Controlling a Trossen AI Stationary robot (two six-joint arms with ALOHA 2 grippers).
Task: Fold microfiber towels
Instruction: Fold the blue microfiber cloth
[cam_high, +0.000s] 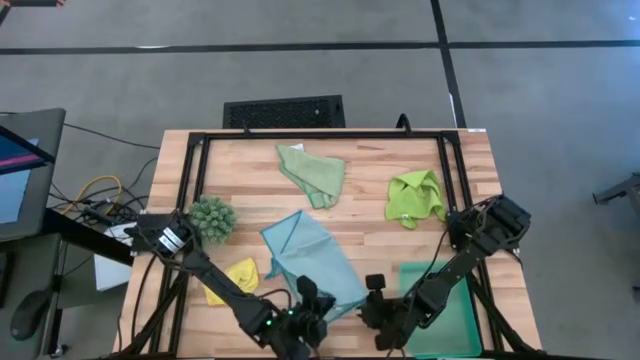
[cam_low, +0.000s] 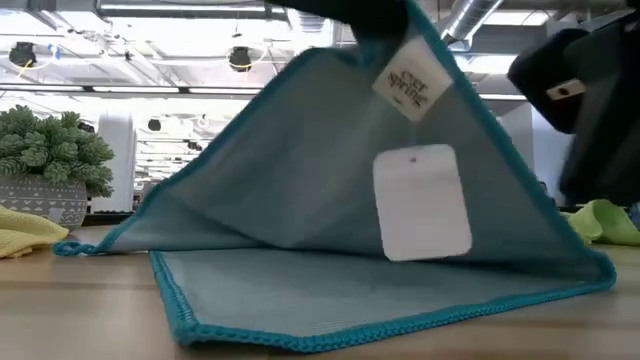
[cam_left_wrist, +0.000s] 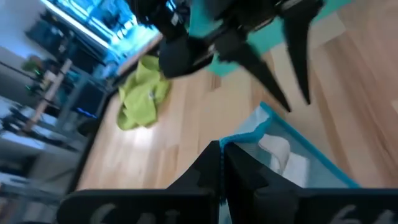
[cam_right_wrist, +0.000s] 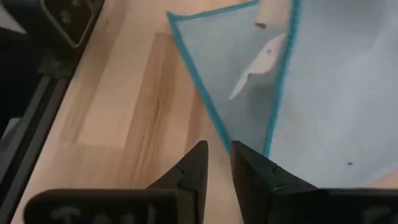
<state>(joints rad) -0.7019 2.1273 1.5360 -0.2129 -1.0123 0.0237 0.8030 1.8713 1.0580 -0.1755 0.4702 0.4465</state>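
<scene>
- The light blue towel (cam_high: 310, 262) lies in the middle of the wooden desk (cam_high: 370, 165), near its front edge.
- The left end effector (cam_high: 312, 308) is at the front corner of this towel. Its fingers (cam_left_wrist: 211, 171) are pressed together, with the towel's teal edge right at their tips. In the low view one corner of the towel is lifted high up, like a tent, and the rest lies flat on the desk.
- The right end effector (cam_high: 376, 305) is just beside the same towel, on its right side. Its fingers (cam_right_wrist: 249, 165) are a little apart and hold nothing. The towel's edge lies just in front of them.
- The pale sage green towel (cam_high: 313, 172) lies crumpled at the back of the desk.
- The lime green towel (cam_high: 414, 197) lies crumpled at the back right.
- The yellow towel (cam_high: 240, 277) lies at the front left, under the left arm.
- A dark green spiky clump (cam_high: 212, 218) sits on the left side.
- A teal tray (cam_high: 448, 310) sits at the front right, under the right arm.
</scene>
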